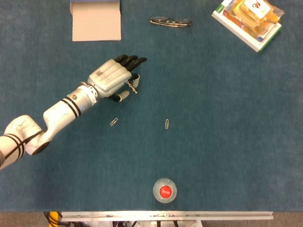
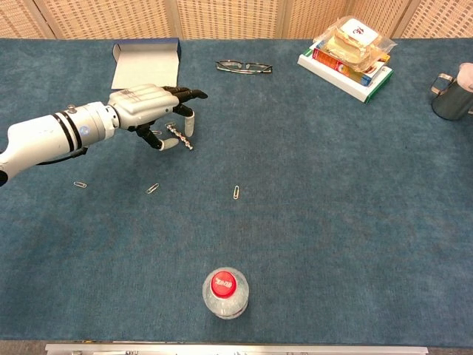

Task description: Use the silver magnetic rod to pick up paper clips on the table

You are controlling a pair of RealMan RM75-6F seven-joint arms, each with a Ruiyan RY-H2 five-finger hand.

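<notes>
The white-backed, black-fingered left hand [image 1: 113, 79] hangs palm-down over the blue felt table [image 1: 227, 118], fingers spread and gripping nothing, its thumb tucked below toward the near edge. The short silver magnetic rod [image 2: 179, 137] lies flat on the cloth directly under the fingertips; in the head view only its far end shows at the hand's 3 o'clock edge, and whether any finger touches it cannot be told. The right hand is in neither view.

The step in hand looks to be the reach for the rod: the hand is over it but has not closed. The next move calls for lowering the hand and bringing thumb and a finger together across the thin shaft, which sits low in the nap and may roll or slip aside under a blunt fingertip.

From the rod outward, small silver paper clips lie loose: one [image 1: 114, 121] at about 7 o'clock, another [image 1: 167, 124] at about 4 o'clock, both well apart from it, and a third [image 2: 80, 184] further toward the left edge in the chest view. A small wire shape beside the thumb in that view may be a fourth.

At 12 o'clock of the hand sits an open flat cardboard box [image 1: 95, 20], and at 1 o'clock thin-rimmed spectacles [image 1: 171, 21].
</notes>
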